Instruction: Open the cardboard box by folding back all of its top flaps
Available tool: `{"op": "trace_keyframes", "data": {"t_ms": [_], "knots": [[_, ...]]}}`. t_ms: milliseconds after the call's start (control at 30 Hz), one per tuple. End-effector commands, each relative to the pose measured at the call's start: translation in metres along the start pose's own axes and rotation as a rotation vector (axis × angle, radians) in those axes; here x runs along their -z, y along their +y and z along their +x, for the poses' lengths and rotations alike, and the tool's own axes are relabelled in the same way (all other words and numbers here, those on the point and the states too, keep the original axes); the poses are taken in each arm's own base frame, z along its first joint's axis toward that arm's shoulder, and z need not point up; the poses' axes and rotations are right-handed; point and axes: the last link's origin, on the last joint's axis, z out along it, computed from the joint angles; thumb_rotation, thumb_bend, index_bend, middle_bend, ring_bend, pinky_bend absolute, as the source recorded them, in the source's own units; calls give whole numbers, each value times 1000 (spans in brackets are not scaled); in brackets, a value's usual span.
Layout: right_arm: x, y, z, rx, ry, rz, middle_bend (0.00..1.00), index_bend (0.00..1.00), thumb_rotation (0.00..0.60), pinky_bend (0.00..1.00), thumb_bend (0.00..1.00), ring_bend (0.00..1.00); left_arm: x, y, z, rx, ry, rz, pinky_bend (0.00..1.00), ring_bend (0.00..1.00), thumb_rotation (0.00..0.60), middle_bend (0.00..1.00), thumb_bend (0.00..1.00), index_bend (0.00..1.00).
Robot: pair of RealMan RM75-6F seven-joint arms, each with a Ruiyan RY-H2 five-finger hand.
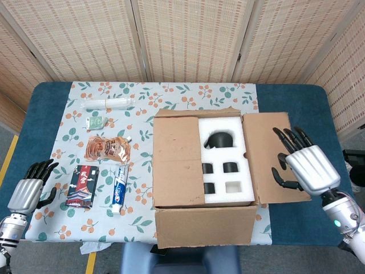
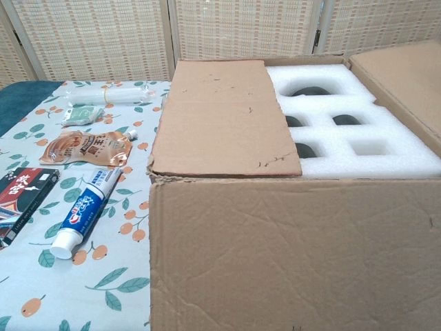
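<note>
The cardboard box (image 1: 202, 188) sat near the front edge of the worktop (image 1: 285, 97), between the two hands. The right hand (image 1: 302, 166) lay palm-down over the outer part of the right flap (image 1: 259, 154), fingers spread and grasping nothing; whether it actually pressed the cardboard could not be told. That flap was folded out flat past the box's right wall. To the hand's left, white foam packing (image 1: 225, 165) showed in the uncovered half of the box (with dark round cut-outs in it). Beyond the foam, the left flap (image 1: 175, 162) lay closed over the other half. The left hand (image 1: 27, 190) hung well apart from the box, over the worktop's left front corner, fingers loosely extended and holding nothing. Just to its right lay a dark packet (image 1: 82, 185) and a toothpaste tube (image 1: 118, 188).
</note>
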Motion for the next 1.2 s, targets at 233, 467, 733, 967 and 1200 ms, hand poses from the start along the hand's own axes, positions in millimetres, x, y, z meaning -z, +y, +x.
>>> {"op": "trace_keyframes", "data": {"t_ms": [233,467,733,967,1200], "knots": [[12,18,-38,-92,-18,-19,0,364,173,0,584,0,-1,6,1,4,8,-29,0,4,600,81,583,116],[12,24,-78,-142,32,-1,0,47,298,0,583,0,-14,34,29,3,-12,-163,0,3,600,79,549,134],[22,40,-79,-247,93,-6,0,33,339,0,584,0,-38,103,72,-71,-4,-400,0,10,600,85,476,289],[52,65,-50,-335,256,-14,0,33,340,0,584,0,-74,175,90,-173,41,-602,0,9,600,91,657,427],[75,95,-48,-418,306,-59,0,33,338,0,583,0,-108,229,93,-216,3,-706,0,0,600,91,975,510]]}}
